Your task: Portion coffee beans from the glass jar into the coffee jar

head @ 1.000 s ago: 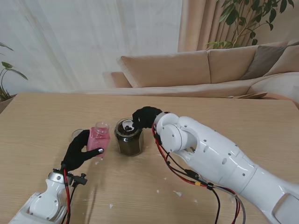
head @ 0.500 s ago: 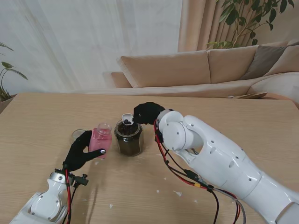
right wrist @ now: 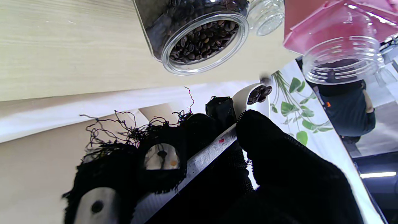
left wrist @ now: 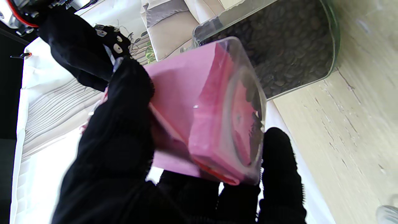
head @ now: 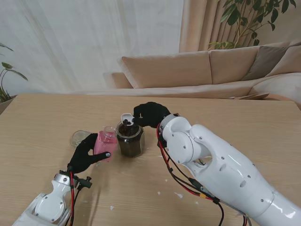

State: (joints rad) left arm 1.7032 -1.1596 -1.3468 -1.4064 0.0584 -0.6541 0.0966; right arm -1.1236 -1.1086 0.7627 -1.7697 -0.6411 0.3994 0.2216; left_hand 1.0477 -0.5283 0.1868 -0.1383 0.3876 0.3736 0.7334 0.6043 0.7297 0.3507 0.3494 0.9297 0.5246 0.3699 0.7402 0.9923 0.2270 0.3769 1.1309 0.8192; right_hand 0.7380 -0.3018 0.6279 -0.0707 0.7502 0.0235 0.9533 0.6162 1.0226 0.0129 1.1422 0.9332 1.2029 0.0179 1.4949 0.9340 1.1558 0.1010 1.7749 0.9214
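Nearest to us, our left hand (head: 87, 155) grips the pink coffee jar (head: 104, 142), tilted just left of the glass jar (head: 129, 140) on the table (head: 244, 122). Beyond the glass jar, our right hand (head: 149, 114) pinches a white scoop (head: 126, 118) holding beans over its mouth.

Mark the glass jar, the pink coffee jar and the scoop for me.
glass jar (head: 130, 143): stand view, bean-filled wall.
pink coffee jar (head: 103, 143): stand view, pink side.
scoop (right wrist: 248, 93): right wrist view, white bowl beside its beans.
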